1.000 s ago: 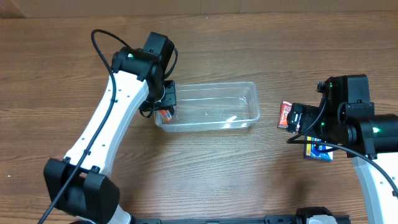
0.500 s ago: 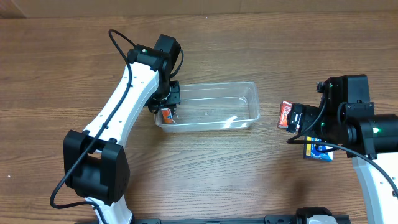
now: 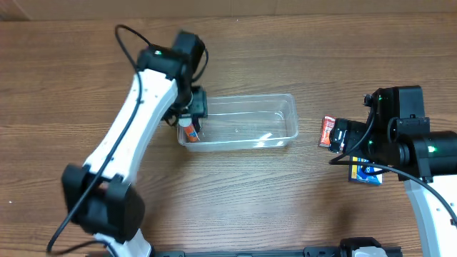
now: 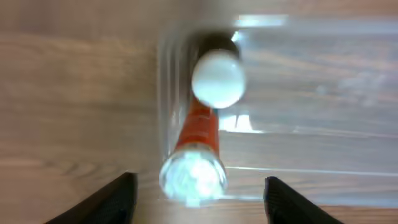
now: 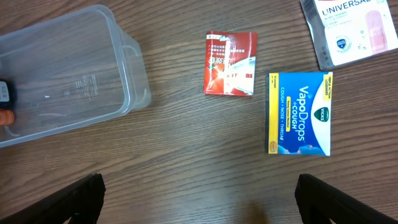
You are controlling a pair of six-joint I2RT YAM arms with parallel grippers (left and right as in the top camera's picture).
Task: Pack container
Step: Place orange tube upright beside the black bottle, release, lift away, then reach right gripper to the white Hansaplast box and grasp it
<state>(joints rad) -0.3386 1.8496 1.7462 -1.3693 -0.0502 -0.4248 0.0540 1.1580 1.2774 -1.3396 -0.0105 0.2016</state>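
Bright, even light from overhead; only soft, faint shadows on the wooden table (image 3: 321, 207). White glints on the clear container (image 3: 243, 123). Strong blur across the left wrist view, smearing the orange bottle (image 4: 200, 127), with blown-out glare on its cap. Sharp focus from the right wrist, with legible print on the VapoDrops box (image 5: 300, 113).

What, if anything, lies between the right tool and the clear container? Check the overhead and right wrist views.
Only the red packet does. It lies flat on the table, just ahead of the right tool. From the packet to the near end wall of the container there is only bare wood, with nothing visible in the way.
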